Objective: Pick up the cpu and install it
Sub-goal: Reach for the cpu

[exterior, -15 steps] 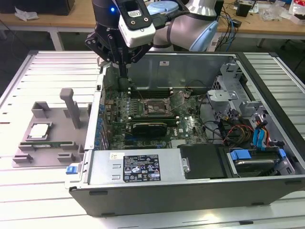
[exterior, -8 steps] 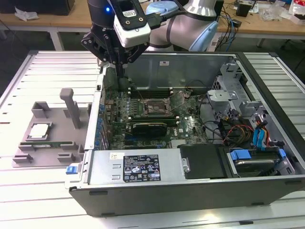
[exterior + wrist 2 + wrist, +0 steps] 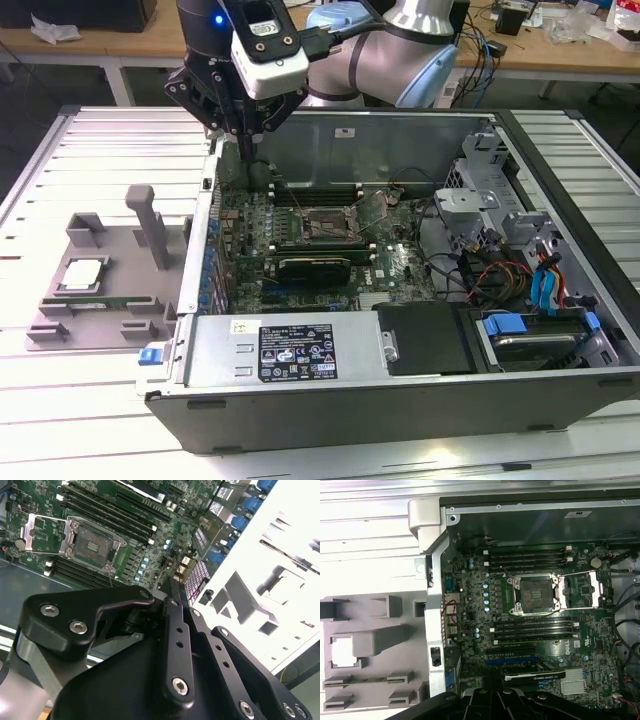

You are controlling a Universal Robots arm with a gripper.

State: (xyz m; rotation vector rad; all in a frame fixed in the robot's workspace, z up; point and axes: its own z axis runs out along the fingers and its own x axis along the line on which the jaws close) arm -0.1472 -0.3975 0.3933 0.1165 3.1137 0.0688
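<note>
The cpu (image 3: 82, 272) is seen as a small flat square chip w/ a shiny silver top and a thin pale rim. In the first wrist view the cpu (image 3: 342, 651) is washed out to white. It is laid flat, metal side up, in a square recess of the grey holder (image 3: 112, 243), on the exterior view's left, outside the PC case (image 3: 400, 385). Being square, no long axis is shown; its edges are lined up approx. w/ the holder's edges. A narrow green memory stick (image 3: 100, 300) is seated in a slot just beside it, on the nearer side.

Farther in, the motherboard (image 3: 395, 265) is exposed inside the open case. Its cpu socket (image 3: 322, 226) is left bare, w/ the load plate (image 3: 370, 208) tilted up next to it.

Farthest back, the gripper (image 3: 245, 150) is hung over the case's edge nearest the holder, well apart from the cpu. Its fingers are pressed together w/ nothing between them, as is seen in the second wrist view (image 3: 170, 586).
</note>
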